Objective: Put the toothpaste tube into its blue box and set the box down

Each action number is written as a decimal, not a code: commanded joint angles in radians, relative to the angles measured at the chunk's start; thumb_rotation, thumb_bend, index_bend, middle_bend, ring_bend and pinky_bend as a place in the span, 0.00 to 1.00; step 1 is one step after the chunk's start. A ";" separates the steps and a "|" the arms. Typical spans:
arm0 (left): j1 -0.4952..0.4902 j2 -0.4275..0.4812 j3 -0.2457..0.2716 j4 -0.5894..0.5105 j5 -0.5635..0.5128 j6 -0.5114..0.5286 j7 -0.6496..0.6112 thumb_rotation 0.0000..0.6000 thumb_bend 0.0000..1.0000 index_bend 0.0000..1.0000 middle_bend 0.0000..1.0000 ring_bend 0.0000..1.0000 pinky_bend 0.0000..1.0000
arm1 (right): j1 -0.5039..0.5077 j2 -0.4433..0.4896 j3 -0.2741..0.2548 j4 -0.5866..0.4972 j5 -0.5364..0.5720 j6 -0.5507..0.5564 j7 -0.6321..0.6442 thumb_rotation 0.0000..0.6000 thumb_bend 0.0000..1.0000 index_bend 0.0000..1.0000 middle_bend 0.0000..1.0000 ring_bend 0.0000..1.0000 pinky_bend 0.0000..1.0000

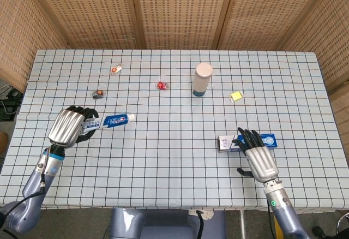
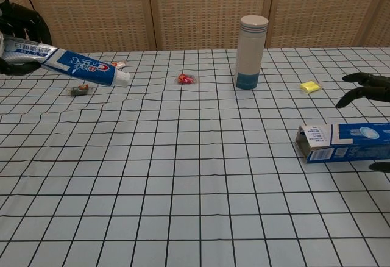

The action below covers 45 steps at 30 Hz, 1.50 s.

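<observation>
The robot's left hand (image 1: 70,127) gripped the crimped end of a white-and-blue toothpaste tube (image 1: 112,121), holding it clear of the grid-patterned tablecloth (image 1: 174,184) at the table's left side; in the chest view the tube (image 2: 79,70) pointed its white cap down and to the right, with the dark fingers (image 2: 24,20) wrapped round its tail. Well apart, near the right front of the table, the long blue cardboard toothpaste box (image 1: 248,142) lay flat on its side, its open end flap (image 2: 314,139) facing left. The right hand (image 1: 256,157) hung over the box with fingers spread and holding nothing; whether it touched the carton could not be told. Farther back stood an upright white cylindrical flask with a blue base (image 1: 202,79), a small yellow block (image 1: 236,95) to its right, and three small wrapped sweets (image 1: 162,85) (image 1: 116,69) (image 1: 98,94) scattered to its left.
</observation>
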 commanded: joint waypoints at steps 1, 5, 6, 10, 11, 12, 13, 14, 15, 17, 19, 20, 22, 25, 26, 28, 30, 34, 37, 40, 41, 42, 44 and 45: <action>-0.002 0.002 -0.003 0.006 0.008 -0.003 -0.010 1.00 0.64 0.89 0.55 0.49 0.46 | 0.036 -0.010 0.038 0.005 0.064 -0.048 -0.046 1.00 0.14 0.27 0.05 0.01 0.07; -0.005 0.001 -0.008 0.016 0.017 -0.004 -0.028 1.00 0.64 0.89 0.55 0.49 0.46 | 0.068 -0.013 0.072 0.024 0.140 -0.094 -0.089 1.00 0.14 0.27 0.05 0.01 0.07; -0.005 0.001 -0.009 0.019 0.018 -0.005 -0.034 1.00 0.64 0.89 0.55 0.49 0.46 | 0.076 -0.014 0.080 0.032 0.162 -0.106 -0.099 1.00 0.14 0.27 0.05 0.01 0.07; -0.008 0.000 -0.014 0.031 0.023 -0.008 -0.055 1.00 0.64 0.89 0.55 0.49 0.46 | 0.103 -0.022 0.104 0.072 0.242 -0.151 -0.120 1.00 0.14 0.27 0.04 0.01 0.07; -0.009 0.000 -0.015 0.034 0.025 -0.008 -0.059 1.00 0.64 0.89 0.55 0.49 0.46 | 0.108 -0.024 0.107 0.083 0.256 -0.160 -0.122 1.00 0.14 0.27 0.04 0.01 0.07; -0.009 -0.001 -0.016 0.038 0.026 -0.009 -0.062 1.00 0.64 0.89 0.55 0.49 0.46 | 0.113 -0.027 0.110 0.097 0.270 -0.169 -0.124 1.00 0.14 0.27 0.04 0.01 0.07; -0.010 -0.003 -0.017 0.043 0.027 -0.010 -0.068 1.00 0.64 0.89 0.55 0.49 0.46 | 0.120 -0.032 0.114 0.115 0.285 -0.180 -0.123 1.00 0.14 0.27 0.04 0.01 0.07; -0.011 -0.004 -0.018 0.049 0.028 -0.010 -0.074 1.00 0.64 0.89 0.55 0.49 0.46 | 0.126 -0.037 0.116 0.131 0.295 -0.188 -0.121 1.00 0.14 0.27 0.04 0.01 0.07; -0.013 -0.006 -0.020 0.055 0.028 -0.012 -0.079 1.00 0.64 0.89 0.55 0.49 0.46 | 0.131 -0.041 0.117 0.146 0.305 -0.196 -0.118 1.00 0.14 0.27 0.04 0.01 0.07; -0.015 -0.011 -0.022 0.064 0.031 -0.013 -0.088 1.00 0.64 0.89 0.55 0.49 0.46 | 0.140 -0.048 0.118 0.170 0.321 -0.209 -0.113 1.00 0.14 0.27 0.04 0.01 0.07; -0.016 -0.018 -0.024 0.073 0.038 -0.009 -0.100 1.00 0.64 0.89 0.55 0.49 0.46 | 0.148 -0.055 0.118 0.194 0.337 -0.222 -0.107 1.00 0.14 0.27 0.05 0.01 0.07; -0.016 -0.021 -0.025 0.076 0.043 -0.005 -0.106 1.00 0.64 0.89 0.55 0.49 0.46 | 0.150 -0.057 0.117 0.202 0.343 -0.227 -0.105 1.00 0.14 0.27 0.05 0.01 0.08; -0.014 -0.036 -0.027 0.089 0.057 0.011 -0.127 1.00 0.64 0.89 0.55 0.50 0.47 | 0.156 -0.065 0.116 0.225 0.356 -0.239 -0.095 1.00 0.15 0.28 0.06 0.02 0.09; -0.013 -0.062 -0.028 0.118 0.084 0.037 -0.162 1.00 0.63 0.89 0.55 0.54 0.51 | 0.161 -0.077 0.109 0.258 0.371 -0.254 -0.083 1.00 0.15 0.31 0.09 0.06 0.12; -0.012 -0.073 -0.028 0.130 0.092 0.046 -0.174 1.00 0.63 0.89 0.55 0.54 0.51 | 0.163 -0.082 0.106 0.268 0.374 -0.257 -0.077 1.00 0.15 0.33 0.11 0.08 0.14; -0.012 -0.088 -0.028 0.151 0.100 0.055 -0.187 1.00 0.64 0.89 0.55 0.54 0.51 | 0.163 -0.091 0.102 0.288 0.372 -0.257 -0.063 1.00 0.16 0.37 0.15 0.13 0.17; -0.013 -0.099 -0.028 0.165 0.104 0.058 -0.195 1.00 0.64 0.89 0.55 0.54 0.51 | 0.163 -0.100 0.096 0.307 0.365 -0.253 -0.049 1.00 0.17 0.42 0.22 0.20 0.22; -0.015 -0.104 -0.029 0.171 0.105 0.056 -0.195 1.00 0.64 0.89 0.55 0.54 0.51 | 0.163 -0.114 0.092 0.337 0.349 -0.241 -0.016 1.00 0.19 0.54 0.36 0.36 0.34; -0.014 -0.102 -0.029 0.165 0.107 0.057 -0.192 1.00 0.64 0.89 0.55 0.54 0.51 | 0.163 -0.120 0.088 0.356 0.342 -0.241 0.005 1.00 0.21 0.64 0.45 0.47 0.46; -0.014 -0.100 -0.030 0.159 0.111 0.062 -0.191 1.00 0.64 0.89 0.55 0.54 0.51 | 0.161 -0.125 0.085 0.366 0.317 -0.226 0.042 1.00 0.23 0.73 0.54 0.59 0.61; -0.013 -0.099 -0.031 0.157 0.112 0.063 -0.191 1.00 0.64 0.89 0.55 0.54 0.51 | 0.159 -0.126 0.085 0.366 0.306 -0.216 0.058 1.00 0.23 0.75 0.56 0.62 0.64; -0.013 -0.099 -0.031 0.156 0.112 0.064 -0.190 1.00 0.64 0.89 0.55 0.54 0.51 | 0.159 -0.126 0.085 0.365 0.299 -0.211 0.067 1.00 0.23 0.75 0.57 0.63 0.66; -0.013 -0.097 -0.034 0.152 0.112 0.066 -0.192 1.00 0.63 0.89 0.55 0.54 0.51 | 0.158 -0.123 0.085 0.359 0.284 -0.201 0.085 1.00 0.24 0.76 0.58 0.64 0.67; -0.013 -0.096 -0.035 0.150 0.111 0.067 -0.193 1.00 0.63 0.89 0.55 0.54 0.51 | 0.158 -0.121 0.086 0.352 0.279 -0.198 0.092 1.00 0.24 0.76 0.58 0.64 0.67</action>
